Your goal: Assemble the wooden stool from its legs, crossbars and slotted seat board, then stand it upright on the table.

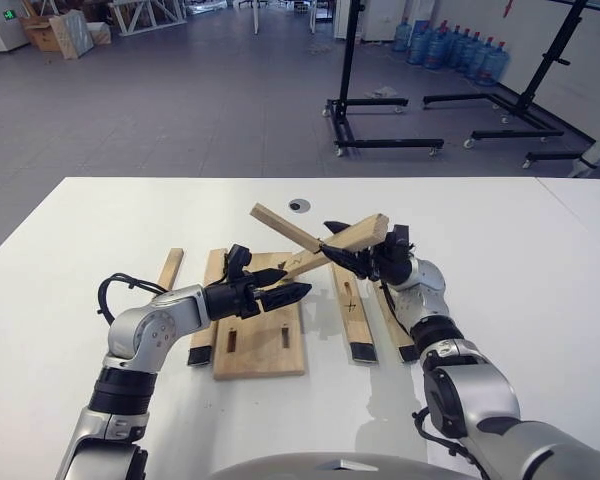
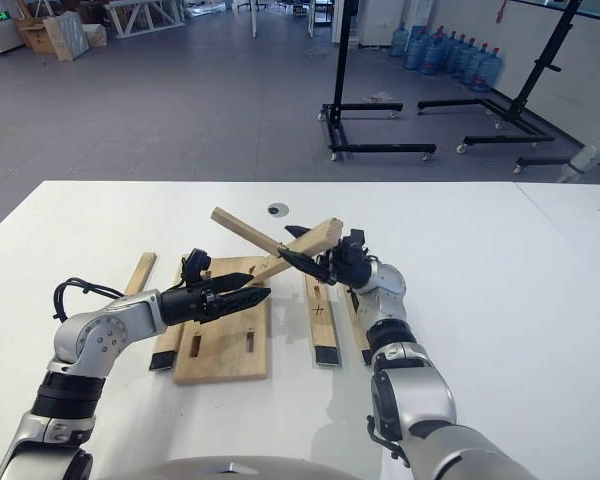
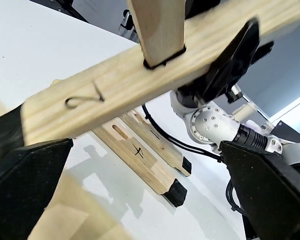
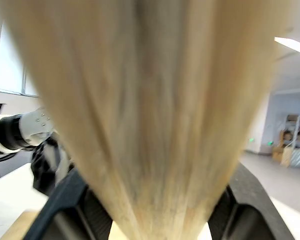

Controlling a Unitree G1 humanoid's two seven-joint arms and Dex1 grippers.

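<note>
A leg (image 1: pixel 358 237) is pinched tight by the right claw (image 1: pixel 352 256) and is held up off the table (image 1: pixel 520 300). A crossbar (image 1: pixel 280 226) is stuck through a hole in the leg, just beside that claw, so both pieces are lifted as one. The leg is tilted, so its low, black-tipped end is pointed down at the left claw (image 1: pixel 292 290). The left claw is spread wide, close to that low end, likely so the end can be grabbed and steadied. The seat board (image 1: pixel 265 350) is laid flat under the left claw, ready for the legs. Two more legs (image 1: pixel 352 310) are laid flat under the right claw.
</note>
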